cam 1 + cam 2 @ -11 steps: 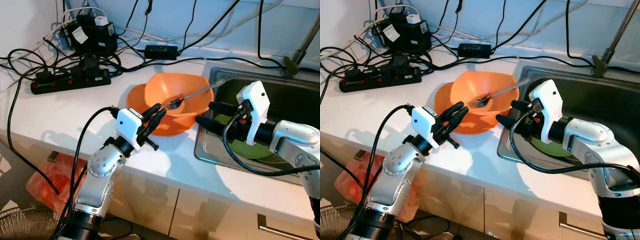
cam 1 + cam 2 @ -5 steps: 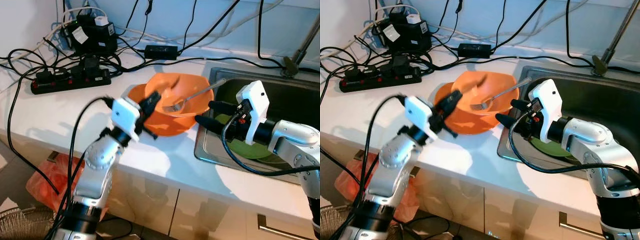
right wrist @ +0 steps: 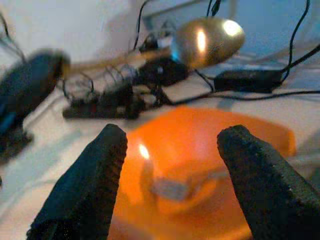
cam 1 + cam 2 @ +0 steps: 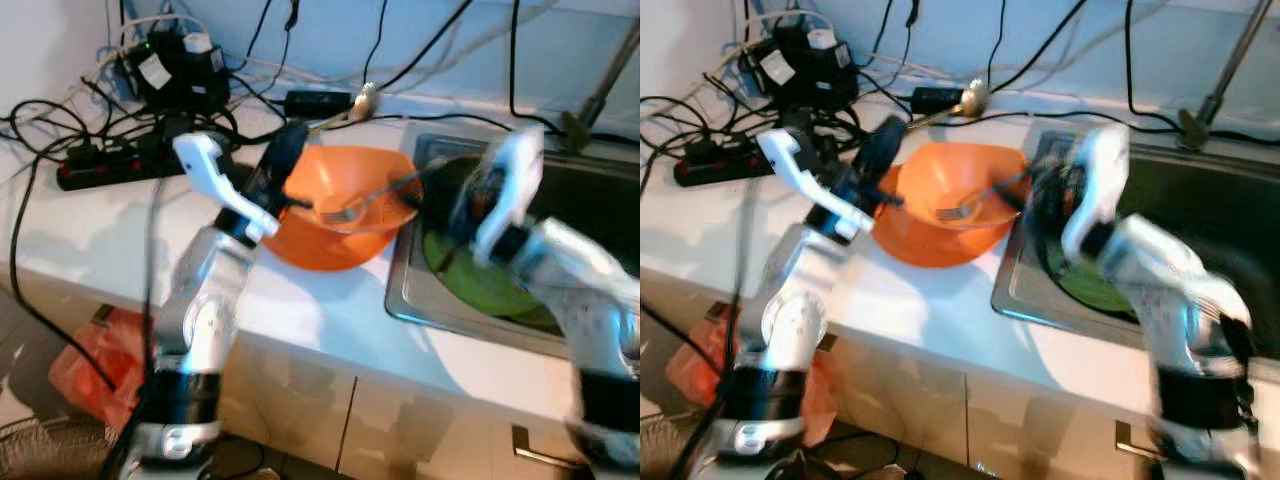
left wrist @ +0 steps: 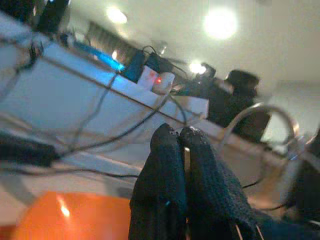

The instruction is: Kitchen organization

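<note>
Left claw [image 4: 285, 160] has swung up, clamped on a gold spoon [image 4: 973, 97] lifted from the orange bowl [image 4: 345, 195] below it. Right claw [image 3: 170, 165], fingers spread and empty, has moved over the bowl; fork [image 4: 345, 210] inside. Spoon out, likely sink next.

White countertop [image 4: 90, 225]. At nine o'clock, black power strip [image 4: 110, 168] amid tangled black cables [image 4: 60, 115]; at twelve, black adapter brick [image 4: 318, 100]. At centre, orange bowls [image 4: 335, 215], stacked, just beside steel sink [image 4: 420, 310] sunk into the three o'clock side.
</note>
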